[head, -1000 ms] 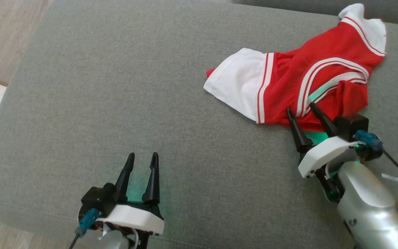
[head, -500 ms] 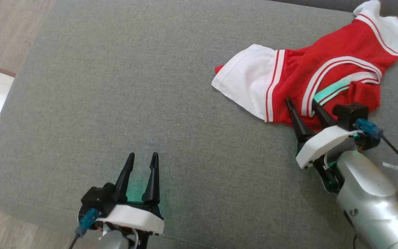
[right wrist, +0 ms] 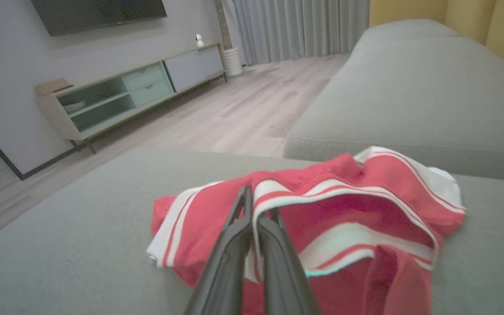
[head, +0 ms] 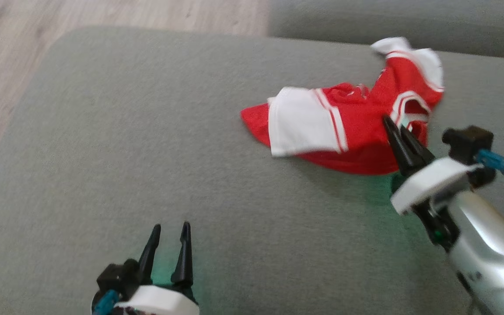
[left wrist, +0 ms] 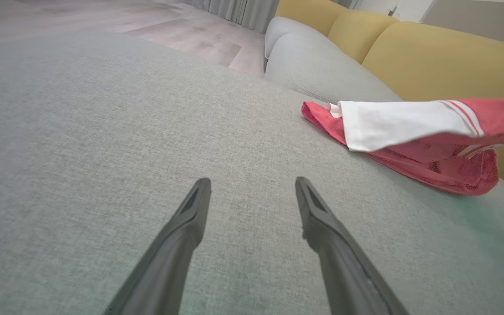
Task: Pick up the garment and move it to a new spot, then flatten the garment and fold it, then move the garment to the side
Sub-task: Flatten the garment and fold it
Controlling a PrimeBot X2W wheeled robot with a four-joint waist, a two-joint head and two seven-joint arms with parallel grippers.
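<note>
The garment [head: 344, 127] is a red shirt with white sleeves and white stripes, bunched at the right of a grey sofa cushion [head: 147, 144]. My right gripper [head: 394, 127] is shut on its striped collar edge and holds that part raised off the cushion. In the right wrist view the right gripper [right wrist: 256, 203] pinches the garment [right wrist: 344, 205] at the white-striped band. My left gripper [head: 169, 229] stands open over bare cushion at the lower left, well apart from the cloth. The left wrist view has the left gripper [left wrist: 252, 183] open, with the garment [left wrist: 409, 131] lifted at the far right.
A second grey cushion [head: 400, 19] adjoins at the back, with yellow backrests [left wrist: 431, 61] behind. Wooden floor [head: 103, 15] lies beyond the cushion's far and left edges. A low TV cabinet [right wrist: 125, 92] stands across the room.
My right gripper has shut on the garment's collar and lifted it, so the cloth has bunched up. The head camera has shifted. The left gripper stays open.
</note>
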